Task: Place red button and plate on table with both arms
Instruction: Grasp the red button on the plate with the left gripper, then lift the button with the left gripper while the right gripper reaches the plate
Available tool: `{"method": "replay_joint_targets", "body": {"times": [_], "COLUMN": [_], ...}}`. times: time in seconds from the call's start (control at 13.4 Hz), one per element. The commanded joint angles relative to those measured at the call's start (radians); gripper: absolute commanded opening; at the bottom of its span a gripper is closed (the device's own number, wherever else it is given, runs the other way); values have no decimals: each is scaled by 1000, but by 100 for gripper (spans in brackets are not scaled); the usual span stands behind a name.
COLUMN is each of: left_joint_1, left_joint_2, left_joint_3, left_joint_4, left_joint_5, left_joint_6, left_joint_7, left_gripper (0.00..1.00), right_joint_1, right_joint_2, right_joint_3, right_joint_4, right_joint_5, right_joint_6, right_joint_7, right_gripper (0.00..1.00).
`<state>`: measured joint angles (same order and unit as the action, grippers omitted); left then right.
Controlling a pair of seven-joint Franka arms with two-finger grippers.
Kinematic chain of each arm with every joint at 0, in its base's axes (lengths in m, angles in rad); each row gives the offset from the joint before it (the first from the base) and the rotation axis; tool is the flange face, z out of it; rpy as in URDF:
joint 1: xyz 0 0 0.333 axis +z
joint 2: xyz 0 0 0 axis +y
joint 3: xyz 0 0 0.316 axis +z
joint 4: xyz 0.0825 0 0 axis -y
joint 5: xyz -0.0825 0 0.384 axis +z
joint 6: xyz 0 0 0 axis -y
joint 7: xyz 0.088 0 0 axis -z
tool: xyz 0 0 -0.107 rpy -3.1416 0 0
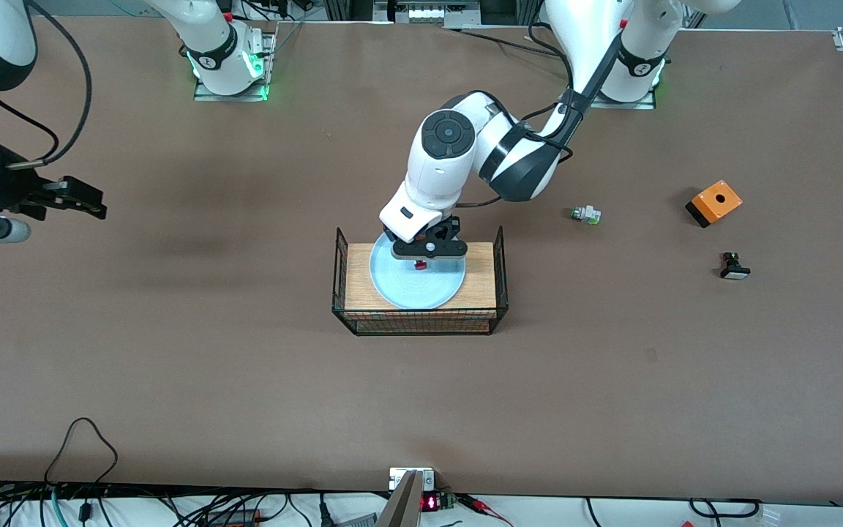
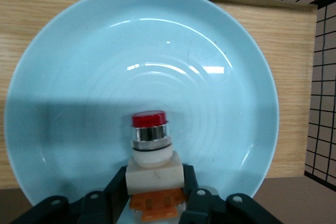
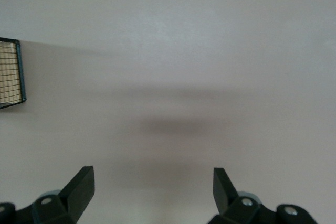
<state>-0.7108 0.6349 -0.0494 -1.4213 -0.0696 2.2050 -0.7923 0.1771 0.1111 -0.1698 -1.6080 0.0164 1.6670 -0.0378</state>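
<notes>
- The right gripper (image 1: pixel 88 201) hangs over bare worktop (image 1: pixel 173 380) toward the right arm's end, at about 9 o'clock from the shelf, with its fingers (image 3: pixel 79 184) spread wide and nothing between them; this arm is moving.
- The wooden shelf (image 1: pixel 481 274) with black wire sides stands mid-worktop and carries the light blue plate (image 1: pixel 407 289).
- The left gripper (image 1: pixel 421 260) is over the plate, fingers (image 2: pixel 118 190) pinching the white body of the red button (image 2: pixel 149 145), its red cap pointing at the plate.
- At 3 o'clock from the shelf lie a green button (image 1: pixel 585 214), an orange box (image 1: pixel 714 203) and a black-based button (image 1: pixel 734 266), each well apart.
</notes>
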Motion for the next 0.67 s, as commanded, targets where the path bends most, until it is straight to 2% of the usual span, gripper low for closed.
{"method": "replay_joint_targets", "body": {"times": [0.0,0.22,0.45,0.6], "left_joint_1": [2,5,48,101], "left_joint_2": [-20,-105,-153,-179], "left_joint_3": [8,8,6,11], "left_joint_4": [24,53,178,205], "left_joint_5": [27,16,28,30], "left_joint_6": [-33,-190,-480,-638], "left_joint_7": [-8,-8,1,103], "left_gripper": [10,10,9,10], "right_joint_1": [12,12,21,53], "right_joint_2": [4,13,13,13], "right_joint_3": [0,0,0,0], "right_joint_4": [8,8,8,7], "right_joint_5": [17,17,60,63], "right_joint_6": [-1,13,13,5], "right_joint_7": [15,15,39,152], "right_gripper": [100,100,100,100]}}
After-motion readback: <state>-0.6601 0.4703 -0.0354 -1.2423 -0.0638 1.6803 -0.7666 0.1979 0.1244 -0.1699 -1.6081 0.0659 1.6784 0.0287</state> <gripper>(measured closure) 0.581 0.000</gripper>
